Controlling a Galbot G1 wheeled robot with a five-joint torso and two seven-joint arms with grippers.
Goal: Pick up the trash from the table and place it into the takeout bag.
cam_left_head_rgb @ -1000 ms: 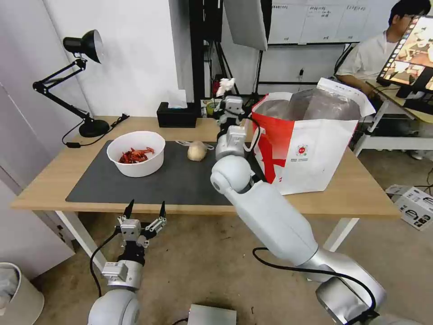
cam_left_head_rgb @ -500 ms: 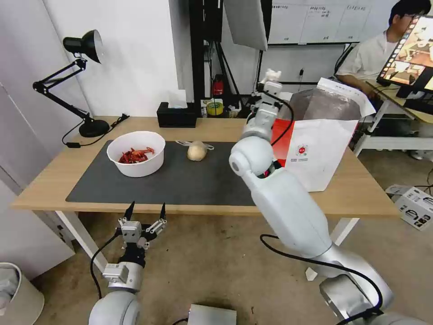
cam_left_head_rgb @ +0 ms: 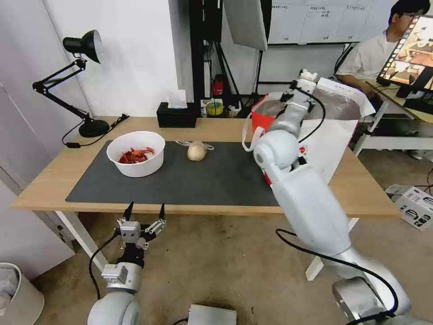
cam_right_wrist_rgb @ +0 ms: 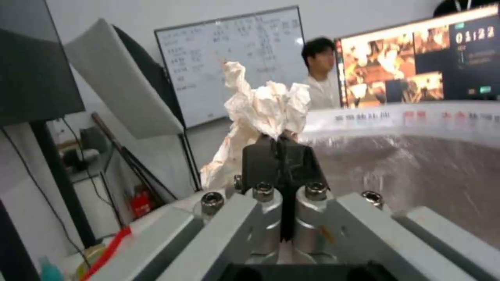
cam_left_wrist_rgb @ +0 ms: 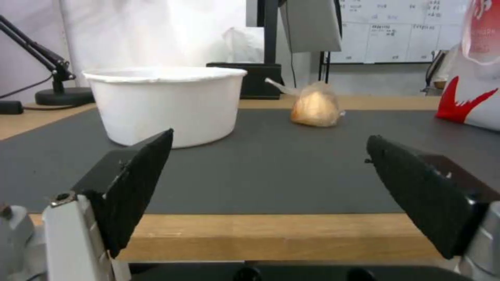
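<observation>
- Right pincer (cam_right_wrist_rgb: 279, 146): I have it clamped on the crumpled tissue (cam_right_wrist_rgb: 263, 107), poised over the takeout bag (cam_left_head_rgb: 336, 135) mouth, right tabletop end, ready for dropping.
- Left pincer (cam_left_head_rgb: 145, 211): spread wide, parked below the tabletop's front edge.

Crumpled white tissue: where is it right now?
Pinched in the right gripper, the crumpled white tissue is raised over the takeout bag's open foil mouth.

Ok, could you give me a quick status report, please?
Right gripper shut on crumpled white tissue, above red-and-white takeout bag. Left gripper open, below table. Nothing in the way.
</observation>
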